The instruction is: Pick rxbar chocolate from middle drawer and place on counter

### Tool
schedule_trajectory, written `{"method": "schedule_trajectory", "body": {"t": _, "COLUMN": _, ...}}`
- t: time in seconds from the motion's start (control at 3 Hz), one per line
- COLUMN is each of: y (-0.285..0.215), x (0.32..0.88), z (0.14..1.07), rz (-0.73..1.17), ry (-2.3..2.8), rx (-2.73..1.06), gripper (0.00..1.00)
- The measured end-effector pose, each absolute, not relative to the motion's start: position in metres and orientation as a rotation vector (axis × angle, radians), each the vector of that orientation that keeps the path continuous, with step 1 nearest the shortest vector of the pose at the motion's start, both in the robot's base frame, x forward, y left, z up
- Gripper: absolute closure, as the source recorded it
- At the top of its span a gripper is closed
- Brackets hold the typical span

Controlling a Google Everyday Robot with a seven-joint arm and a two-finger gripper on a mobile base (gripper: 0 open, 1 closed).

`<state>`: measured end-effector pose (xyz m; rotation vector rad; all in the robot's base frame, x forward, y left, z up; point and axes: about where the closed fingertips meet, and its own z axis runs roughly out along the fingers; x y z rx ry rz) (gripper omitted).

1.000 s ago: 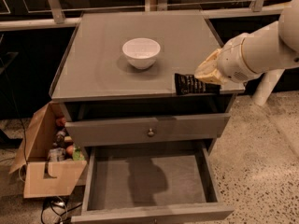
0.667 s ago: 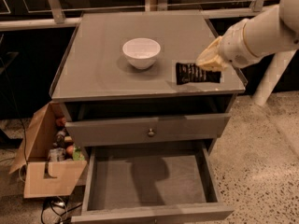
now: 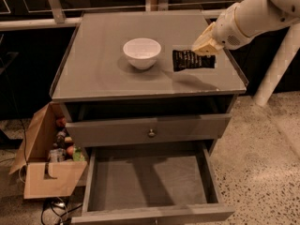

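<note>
The rxbar chocolate [image 3: 189, 60], a flat black bar with pale print, hangs just above the right part of the grey counter [image 3: 98, 69] and casts a shadow on it. My gripper [image 3: 206, 46], with pale fingers at the end of the white arm coming in from the upper right, is shut on the bar's right end. The middle drawer [image 3: 150, 182] stands pulled out at the bottom, its grey floor bare.
A white bowl [image 3: 142, 52] sits on the counter just left of the bar. A drawer front with a round knob [image 3: 151, 133] is above the open drawer. An open cardboard box [image 3: 47, 170] with small items stands on the floor at left. A white post [image 3: 276, 64] is at right.
My gripper has carried the bar from the counter's front right edge further back over the counter, towards the bowl.
</note>
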<state>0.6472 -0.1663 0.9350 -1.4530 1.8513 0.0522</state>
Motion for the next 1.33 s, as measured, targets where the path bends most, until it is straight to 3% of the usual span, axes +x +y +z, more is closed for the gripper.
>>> {"method": "schedule_trajectory", "body": {"t": 1.0, "y": -0.196, "x": 0.692, "z": 0.9, "rz": 0.073, "ry": 1.987, "rx": -1.466, "gripper": 1.0}}
{"method": "schedule_trajectory", "body": {"t": 1.33, "y": -0.197, "x": 0.693, "z": 0.899, "rz": 0.073, "ry": 1.989, "rx": -1.465, "gripper": 0.73}}
